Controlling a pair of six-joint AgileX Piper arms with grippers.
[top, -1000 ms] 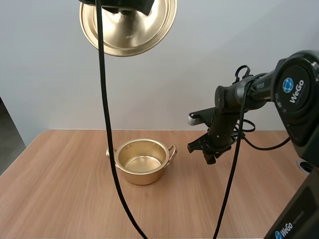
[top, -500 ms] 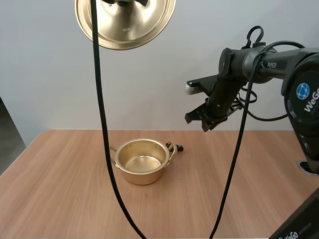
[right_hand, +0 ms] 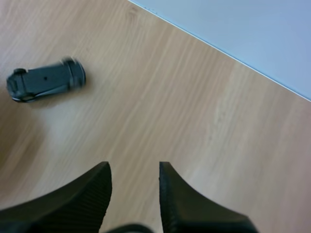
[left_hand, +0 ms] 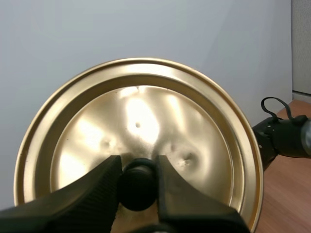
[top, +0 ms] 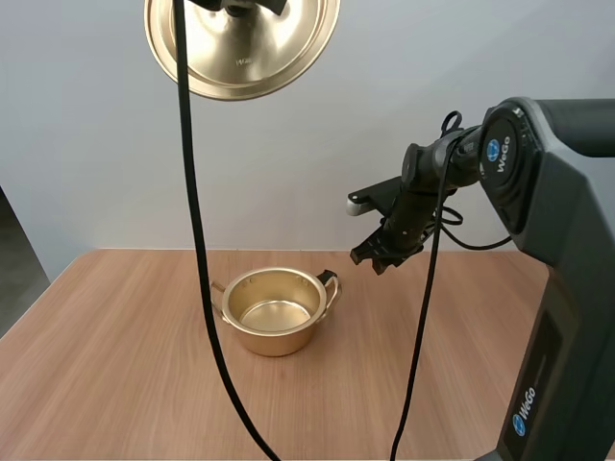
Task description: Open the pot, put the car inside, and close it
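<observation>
A golden pot stands open and empty on the wooden table. Its golden lid hangs high above, top side toward the camera. My left gripper is shut on the lid's black knob, seen against the lid between my left gripper's fingers. A small dark toy car lies on the table just behind the pot's right handle. The car is off to one side ahead of my right gripper. That gripper hovers open and empty above the table, right of the pot.
The table's back edge meets a plain light wall close behind the car. Bare wood stretches in front of the pot and to both sides.
My right gripper rose from low over the table beside the pot, then came back down and left a little. The car came into view beside the pot's right handle. Lid and pot stayed put.
</observation>
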